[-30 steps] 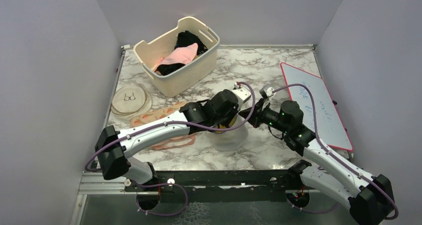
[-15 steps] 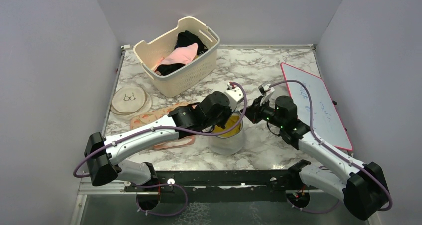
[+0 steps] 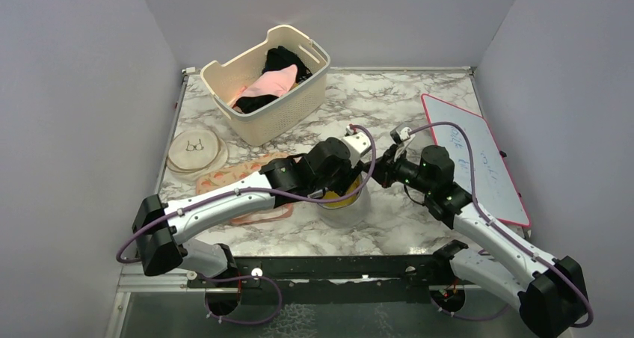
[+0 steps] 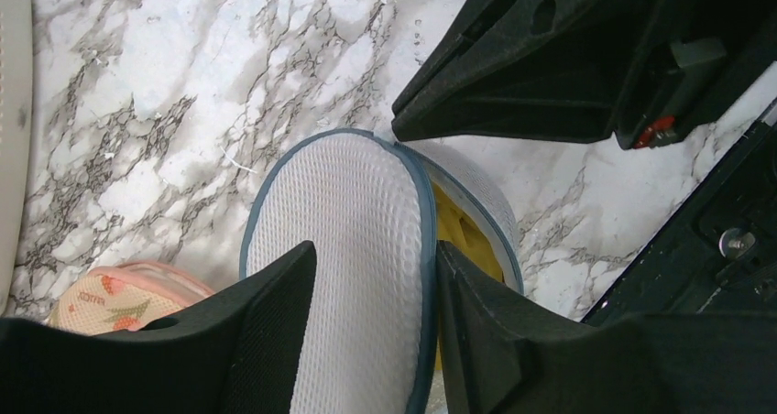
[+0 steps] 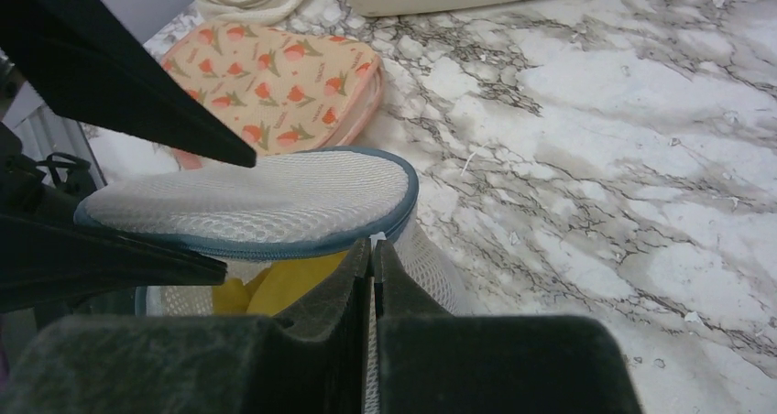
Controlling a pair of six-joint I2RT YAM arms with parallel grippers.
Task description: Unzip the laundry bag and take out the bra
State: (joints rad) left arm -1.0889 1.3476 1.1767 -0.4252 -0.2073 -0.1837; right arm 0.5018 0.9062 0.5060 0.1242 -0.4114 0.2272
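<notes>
The laundry bag (image 3: 345,212), white mesh with a blue-grey zip rim, stands at the table's middle, unzipped. Its lid (image 4: 357,222) is lifted, also in the right wrist view (image 5: 257,199). A yellow bra (image 5: 275,286) lies inside and shows under the lid (image 4: 465,249) and from above (image 3: 342,201). My left gripper (image 4: 374,249) is opening at the lid, one finger above and one below; it sits over the bag (image 3: 346,182). My right gripper (image 5: 373,245) is shut on the bag's mesh wall at the rim, on the bag's right side (image 3: 371,175).
A cream basket (image 3: 280,117) with clothes stands at the back. A flat peach patterned pouch (image 3: 235,179) lies left of the bag, also in the right wrist view (image 5: 275,84). A cream disc with a glasses drawing (image 3: 196,149) lies far left. A whiteboard (image 3: 471,155) lies right.
The lid has come up off the bag's body and the yellow bra shows inside. Both arms shifted a little left, then back right, the right gripper keeping its hold and the left one opening.
</notes>
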